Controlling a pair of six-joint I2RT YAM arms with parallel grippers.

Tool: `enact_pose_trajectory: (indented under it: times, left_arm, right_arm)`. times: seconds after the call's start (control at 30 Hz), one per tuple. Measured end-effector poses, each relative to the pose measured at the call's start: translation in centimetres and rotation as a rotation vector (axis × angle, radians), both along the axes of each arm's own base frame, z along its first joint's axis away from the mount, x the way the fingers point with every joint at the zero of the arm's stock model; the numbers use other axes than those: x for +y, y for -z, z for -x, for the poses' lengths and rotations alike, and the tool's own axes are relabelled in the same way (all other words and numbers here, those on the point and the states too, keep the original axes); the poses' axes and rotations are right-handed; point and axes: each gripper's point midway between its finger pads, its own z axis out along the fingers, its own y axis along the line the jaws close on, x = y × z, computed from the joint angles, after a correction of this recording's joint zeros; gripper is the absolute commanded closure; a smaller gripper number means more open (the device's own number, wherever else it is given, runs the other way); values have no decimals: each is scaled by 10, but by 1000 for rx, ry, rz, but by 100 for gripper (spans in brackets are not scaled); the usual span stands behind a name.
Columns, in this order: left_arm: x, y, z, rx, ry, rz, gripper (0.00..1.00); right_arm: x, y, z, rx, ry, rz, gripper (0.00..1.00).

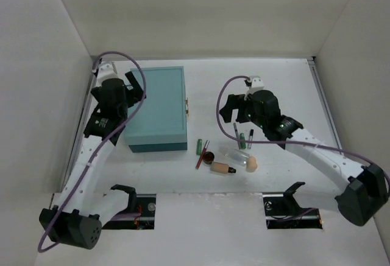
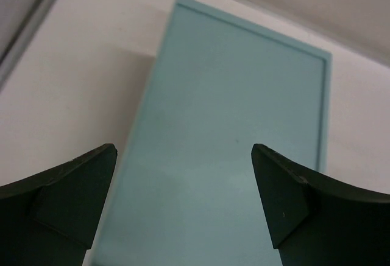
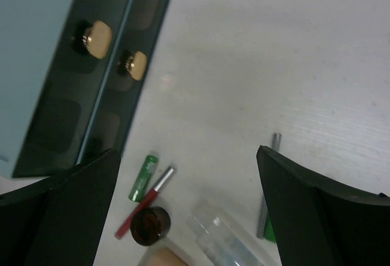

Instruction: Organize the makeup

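The makeup lies in a cluster on the table: a green tube [image 1: 200, 145] [image 3: 142, 177], a red pencil [image 1: 202, 154] [image 3: 145, 202], a brown round pot [image 1: 209, 157] [image 3: 150, 226], a beige dark-capped bottle [image 1: 222, 168], a peach sponge [image 1: 251, 164], dark pencils [image 1: 236, 131] [image 3: 267, 184] and a green one [image 1: 242, 140]. My right gripper [image 1: 233, 111] [image 3: 186, 208] is open and empty, above the table just behind the cluster. My left gripper [image 1: 135, 91] [image 2: 183, 196] is open and empty, over the left part of the teal box [image 1: 157, 108] [image 2: 244, 114].
The teal box's dark drawer front with two gold knobs [image 3: 97, 38] faces the cluster. A clear plastic container [image 1: 234, 154] [image 3: 228, 238] lies among the makeup. White walls close in the table on three sides.
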Motion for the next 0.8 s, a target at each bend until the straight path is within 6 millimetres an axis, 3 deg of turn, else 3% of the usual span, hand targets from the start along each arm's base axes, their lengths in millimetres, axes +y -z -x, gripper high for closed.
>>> enact_pose_trajectory:
  times: [0.07,0.17,0.33,0.53,0.8]
  left_arm:
    - [26,-1,-11,7,-60,18,13]
    - [46,17,-27,58,-83,48,20]
    - [55,63,-46,174,-37,120,30]
    - [61,85,-44,195,2,194,41]
    - [60,104,-62,208,46,245,57]
  right_arm:
    - [16,-8,-14,-4,-40,-24,0]
    - [36,-23,-38,-23,-87,-67,0]
    - [61,-27,-67,-20,-158,-144,20]
    - [92,-1,-78,78,-264,-244,23]
    - [120,37,-80,209,-339,-343,21]
